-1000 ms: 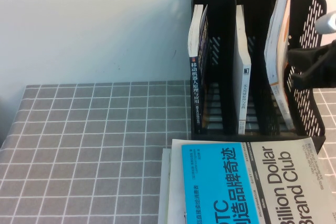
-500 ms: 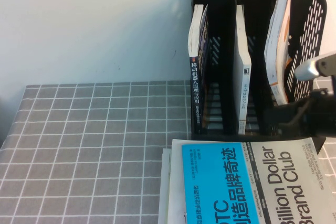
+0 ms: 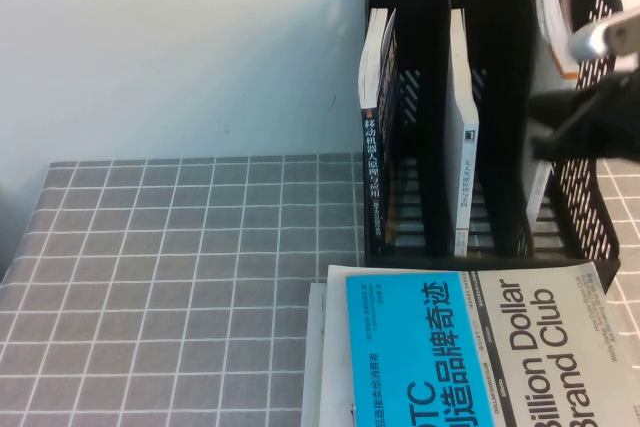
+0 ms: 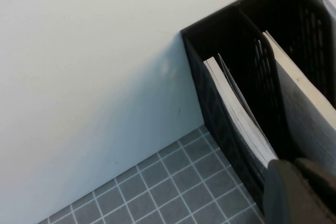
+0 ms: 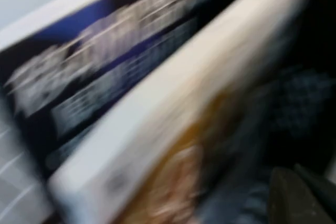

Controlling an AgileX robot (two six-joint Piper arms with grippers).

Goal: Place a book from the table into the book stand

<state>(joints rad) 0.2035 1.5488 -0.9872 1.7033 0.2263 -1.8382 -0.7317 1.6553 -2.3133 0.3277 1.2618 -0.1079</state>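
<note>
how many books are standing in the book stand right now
3. One in the left slot of the book stand, with a black spine; a white one in the middle slot; one in the right slot, partly behind the right gripper. Left gripper is nearby.

Plain white wall [image 3: 190, 47] behind, smooth and bare, evenly lit, with a soft shadow just left of the black stand. Same wall in the left wrist view, pale and faintly marked, meeting the desk along a straight edge. Desk [image 3: 170, 277] covered in a grey cloth with a grid of thin white lines, spreading from the wall toward the near edge. Slight darkening along the far left edge of the cloth.
</note>
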